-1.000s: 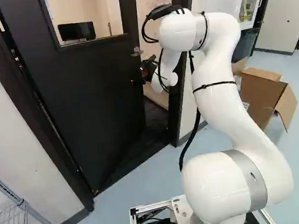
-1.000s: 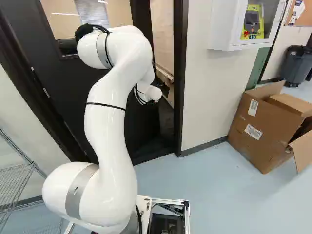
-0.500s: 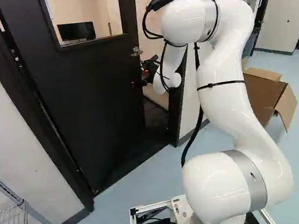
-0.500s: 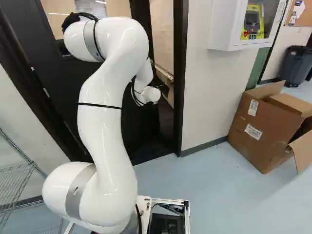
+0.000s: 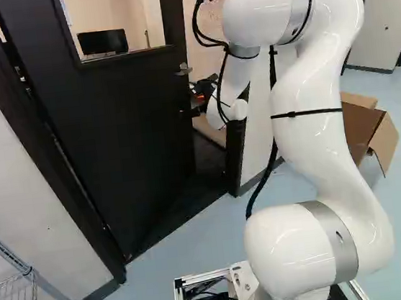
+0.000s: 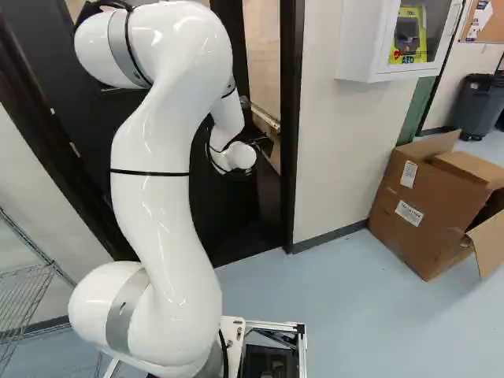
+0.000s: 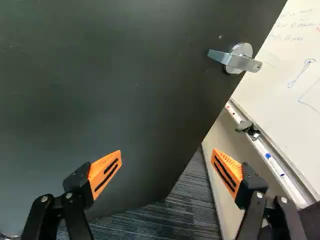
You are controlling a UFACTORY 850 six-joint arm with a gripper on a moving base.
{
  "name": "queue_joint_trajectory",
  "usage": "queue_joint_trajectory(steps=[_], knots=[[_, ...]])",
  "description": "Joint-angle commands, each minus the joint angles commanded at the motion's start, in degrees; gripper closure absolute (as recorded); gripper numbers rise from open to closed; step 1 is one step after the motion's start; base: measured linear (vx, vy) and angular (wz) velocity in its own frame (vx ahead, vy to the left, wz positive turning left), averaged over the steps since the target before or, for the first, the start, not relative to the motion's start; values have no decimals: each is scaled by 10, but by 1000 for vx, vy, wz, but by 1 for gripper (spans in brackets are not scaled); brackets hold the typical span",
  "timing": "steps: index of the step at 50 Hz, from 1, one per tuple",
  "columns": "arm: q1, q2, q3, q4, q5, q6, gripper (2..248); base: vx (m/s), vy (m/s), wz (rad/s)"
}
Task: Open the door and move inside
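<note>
Door (image 5: 120, 144) ajar, ahead of the gripper (image 5: 197, 97); its lever handle (image 7: 240, 60) higher than the gripper, near the door's free edge; gripper released, orange pads (image 7: 105, 172) spread wide. Whiteboard (image 7: 285, 65) past that edge, beyond the gripper; carpet (image 7: 192, 205) in the opening; cardboard box (image 6: 413, 213) well apart from the gripper.

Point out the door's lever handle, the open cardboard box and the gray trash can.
Lever handle (image 7: 234, 60): wrist view, middle of the lever.
Cardboard box (image 6: 421, 236): right base view, lower part of its side wall.
Trash can (image 6: 478, 106): right base view, its body below the rim.
</note>
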Motion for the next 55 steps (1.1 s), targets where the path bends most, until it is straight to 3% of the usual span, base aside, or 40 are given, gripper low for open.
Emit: queue_joint_trajectory(steps=[55], knots=[[-3, 143, 179, 147, 23, 0, 3, 0, 0, 0]])
